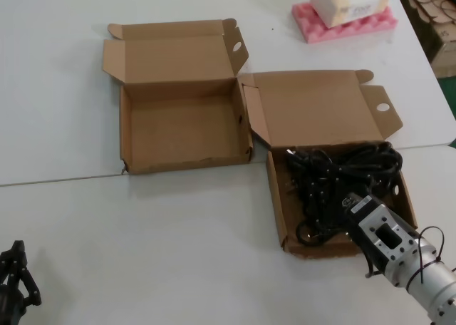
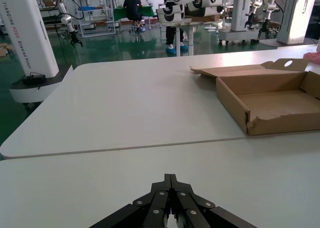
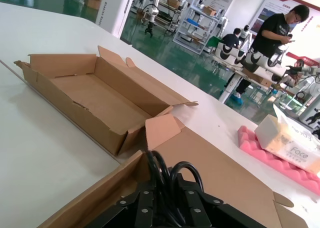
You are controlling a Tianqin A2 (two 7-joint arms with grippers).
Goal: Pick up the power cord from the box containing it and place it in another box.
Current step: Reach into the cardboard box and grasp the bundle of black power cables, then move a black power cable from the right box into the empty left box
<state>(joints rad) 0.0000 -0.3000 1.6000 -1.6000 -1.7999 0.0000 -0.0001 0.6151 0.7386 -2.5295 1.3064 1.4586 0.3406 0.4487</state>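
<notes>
The power cord (image 1: 335, 172) lies as tangled black cable in the box containing it (image 1: 276, 197), the brown box with the wide splayed-ear lid at front right. My right gripper (image 1: 342, 200) reaches out over this box, its fingers closing around loops of the cord (image 3: 175, 170) that rise between them in the right wrist view; the gripper (image 3: 167, 190) hovers above the box. The other box (image 1: 178, 129), squarish and empty, stands to the left; it also shows in the left wrist view (image 2: 272, 103) and the right wrist view (image 3: 95, 95). My left gripper (image 1: 14, 268) is parked shut (image 2: 171, 177) at the front left.
A tissue box on pink foam (image 1: 342, 11) stands at the back right, also in the right wrist view (image 3: 280, 153). A seam (image 1: 64, 179) runs across the white table between the two boxes' fronts. The table's right edge is close to the cord box.
</notes>
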